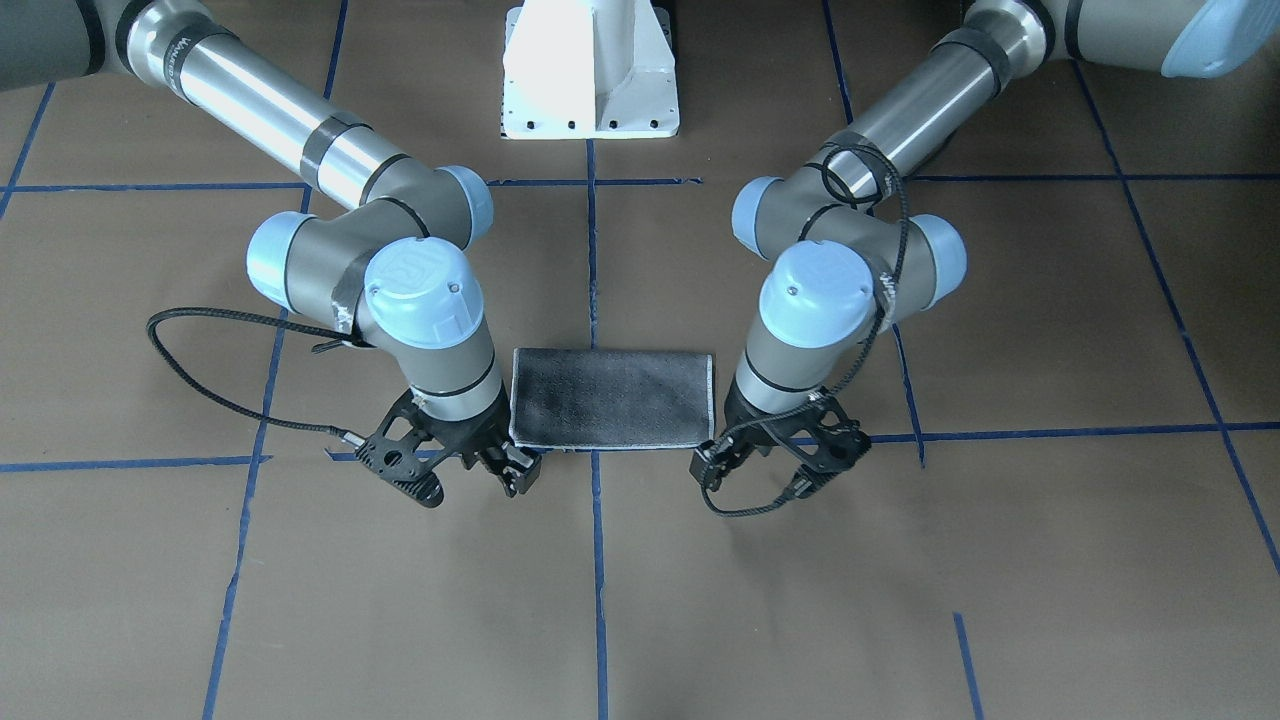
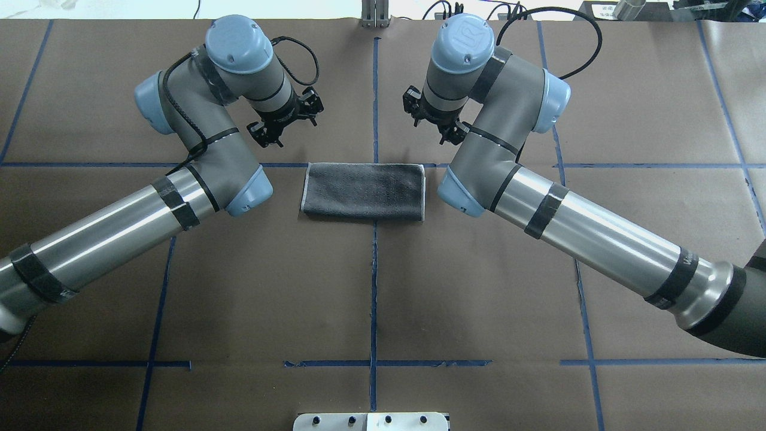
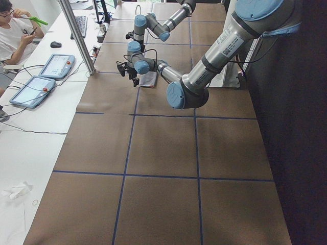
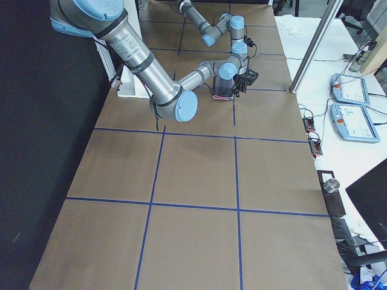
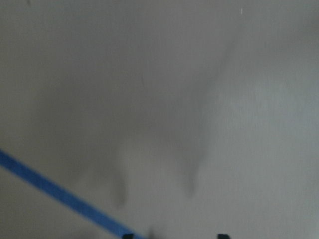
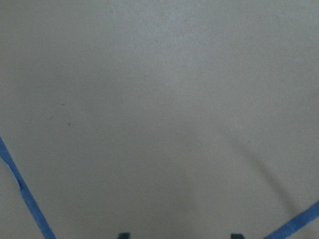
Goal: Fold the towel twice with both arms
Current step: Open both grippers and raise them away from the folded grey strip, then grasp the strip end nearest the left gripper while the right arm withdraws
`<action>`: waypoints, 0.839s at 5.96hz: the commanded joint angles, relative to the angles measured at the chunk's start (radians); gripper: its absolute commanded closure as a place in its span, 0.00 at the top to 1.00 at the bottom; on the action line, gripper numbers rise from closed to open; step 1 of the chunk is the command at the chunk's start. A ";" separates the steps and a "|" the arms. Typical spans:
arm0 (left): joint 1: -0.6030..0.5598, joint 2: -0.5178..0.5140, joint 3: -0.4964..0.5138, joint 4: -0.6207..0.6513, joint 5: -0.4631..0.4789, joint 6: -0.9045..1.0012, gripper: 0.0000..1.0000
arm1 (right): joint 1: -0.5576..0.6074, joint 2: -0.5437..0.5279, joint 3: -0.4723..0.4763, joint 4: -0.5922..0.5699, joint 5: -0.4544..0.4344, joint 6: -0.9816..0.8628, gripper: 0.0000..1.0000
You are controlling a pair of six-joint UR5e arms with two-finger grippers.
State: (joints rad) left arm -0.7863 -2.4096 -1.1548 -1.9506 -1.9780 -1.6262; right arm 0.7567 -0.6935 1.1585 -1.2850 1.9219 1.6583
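The towel [image 1: 610, 397] lies flat in the middle of the table as a folded rectangle, grey face up with a light stitched border; it also shows in the overhead view [image 2: 363, 191]. A pink strip shows at its edge in the exterior right view [image 4: 221, 95]. My left gripper [image 2: 286, 118] hovers just beyond the towel's far left corner, open and empty [image 1: 728, 458]. My right gripper [image 2: 434, 115] hovers just beyond the far right corner, open and empty [image 1: 500, 465]. Both wrist views show only brown table, with the fingertips [image 5: 128, 235] [image 6: 123, 235] apart.
The white pedestal base [image 1: 590, 70] stands at the robot's side of the table. Blue tape lines [image 2: 374, 287] grid the brown surface. A metal post [image 3: 76, 35], tablets [image 3: 56, 66] and a seated operator [image 3: 13, 30] are on the far side.
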 commanded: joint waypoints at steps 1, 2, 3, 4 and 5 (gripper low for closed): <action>-0.027 0.015 0.012 -0.068 -0.065 0.015 1.00 | 0.045 0.005 -0.011 0.003 0.070 -0.079 1.00; -0.013 0.065 -0.056 -0.085 -0.068 0.006 1.00 | 0.085 -0.014 0.001 -0.007 0.148 -0.113 1.00; 0.045 0.126 -0.156 -0.041 -0.077 -0.051 1.00 | 0.116 -0.068 0.054 -0.032 0.187 -0.174 1.00; 0.070 0.142 -0.202 0.002 -0.067 -0.145 0.98 | 0.130 -0.104 0.131 -0.142 0.187 -0.296 1.00; 0.103 0.135 -0.219 0.043 -0.059 -0.205 0.90 | 0.147 -0.112 0.179 -0.230 0.187 -0.377 1.00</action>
State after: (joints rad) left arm -0.7145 -2.2779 -1.3455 -1.9463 -2.0439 -1.7669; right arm 0.8863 -0.7883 1.2844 -1.4298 2.1052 1.3671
